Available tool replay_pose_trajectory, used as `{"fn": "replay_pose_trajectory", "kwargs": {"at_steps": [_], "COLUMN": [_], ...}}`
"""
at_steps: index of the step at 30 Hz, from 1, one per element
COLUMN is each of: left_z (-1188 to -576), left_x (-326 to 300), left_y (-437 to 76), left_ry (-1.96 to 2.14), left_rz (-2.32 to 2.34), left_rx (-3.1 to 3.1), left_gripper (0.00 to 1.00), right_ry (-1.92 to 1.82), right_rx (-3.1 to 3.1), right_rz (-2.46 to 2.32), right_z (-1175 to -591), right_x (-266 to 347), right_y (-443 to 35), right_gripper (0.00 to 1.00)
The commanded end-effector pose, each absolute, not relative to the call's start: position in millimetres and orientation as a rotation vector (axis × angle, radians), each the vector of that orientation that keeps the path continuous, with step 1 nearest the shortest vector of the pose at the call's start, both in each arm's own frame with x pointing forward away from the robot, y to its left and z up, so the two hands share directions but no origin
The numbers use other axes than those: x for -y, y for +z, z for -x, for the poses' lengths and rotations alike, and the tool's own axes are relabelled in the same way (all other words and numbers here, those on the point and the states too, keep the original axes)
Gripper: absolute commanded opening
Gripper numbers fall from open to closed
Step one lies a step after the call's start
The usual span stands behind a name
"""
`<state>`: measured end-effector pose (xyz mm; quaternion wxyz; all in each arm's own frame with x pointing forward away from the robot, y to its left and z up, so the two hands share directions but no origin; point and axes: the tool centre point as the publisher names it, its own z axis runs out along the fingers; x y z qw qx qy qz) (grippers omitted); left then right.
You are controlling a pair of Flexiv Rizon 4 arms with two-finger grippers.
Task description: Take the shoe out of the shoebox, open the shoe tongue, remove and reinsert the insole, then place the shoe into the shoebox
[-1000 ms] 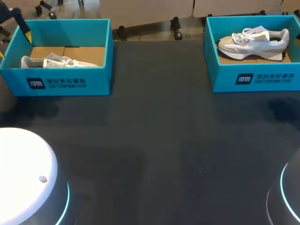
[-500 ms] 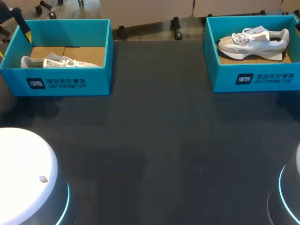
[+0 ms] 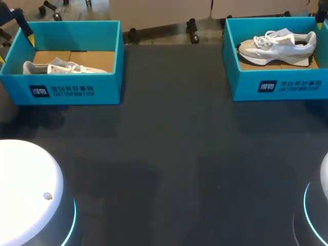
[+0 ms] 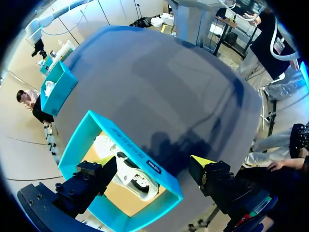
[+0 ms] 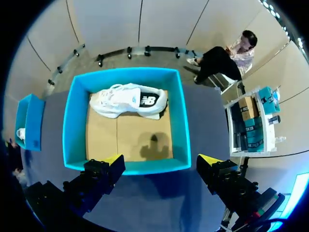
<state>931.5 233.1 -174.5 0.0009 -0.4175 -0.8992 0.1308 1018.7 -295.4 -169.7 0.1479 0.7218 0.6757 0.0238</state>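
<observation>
- Right shoe [image 3: 277,46] sat in the right shoebox [image 3: 279,87], far right on the table; left shoe [image 3: 56,66] lay against the near wall of the left shoebox [image 3: 61,89].
- Right gripper [image 5: 161,159] hung over its box, jaws apart, empty. The left gripper [image 4: 154,164] was the same over the left box.
- Shoe looked light, with a soft upper, stiffer sole and loose laces. Best hold was probably across the heel collar or midfoot, not the laces.

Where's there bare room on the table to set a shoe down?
Dark table: bare between the left teal cardboard shoebox and the right teal shoebox, and all across in front of them. Crowded inside: left white sneaker, right white sneaker.
</observation>
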Motion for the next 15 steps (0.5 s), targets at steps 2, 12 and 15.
{"fn": "replay_pose_trajectory", "kwargs": {"at_steps": [2,12,15], "left_z": [-931.2,-931.2,-931.2], "left_x": [-232.9,-232.9,-232.9], "left_y": [-174.8,-174.8,-174.8], "left_ry": [0.407,0.407,0.407], "left_rz": [1.311,1.311,1.311], "left_rx": [2.825,2.825,2.825], "left_gripper": [1.00,1.00,1.00], "right_ry": [0.020,0.005,0.007], "right_rx": [-1.986,-1.969,-1.936], "right_rz": [-2.101,-2.122,-2.149], "right_z": [-1048.7,-1080.4,-1090.0], "right_x": [301.1,308.4,311.3], "right_y": [-177.5,-194.8,-201.3], "right_gripper": [1.00,0.65,0.67]}}
